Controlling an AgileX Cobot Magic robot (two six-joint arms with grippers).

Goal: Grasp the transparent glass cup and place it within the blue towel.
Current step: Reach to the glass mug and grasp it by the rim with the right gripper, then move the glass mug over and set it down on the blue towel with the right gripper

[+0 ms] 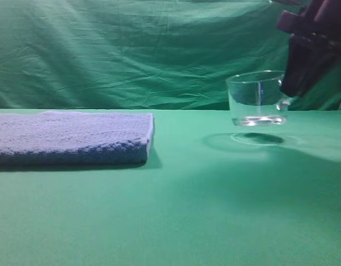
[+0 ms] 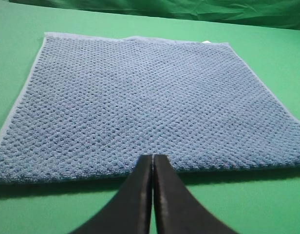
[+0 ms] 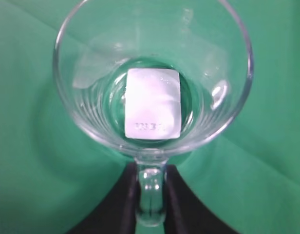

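1. My left gripper (image 2: 152, 163), dark jaws pressed together on nothing, hovers at the near edge of the thick, nubby blue terry towel (image 1: 71, 138).
2. My right gripper (image 3: 151, 195) pinches the looped handle of the clear, short glass cup (image 1: 257, 98), which hangs above the green cloth-covered table (image 1: 176, 216), well right of the towel.

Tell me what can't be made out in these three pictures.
- Blue towel: high view crops its left end.
- Right hand: only part of the dark gripper beside the glass cup's handle shows; the frame edges cut the rest.
- White label in the cup's base: print too blurred to read.
- Left hand: absent from the high view.
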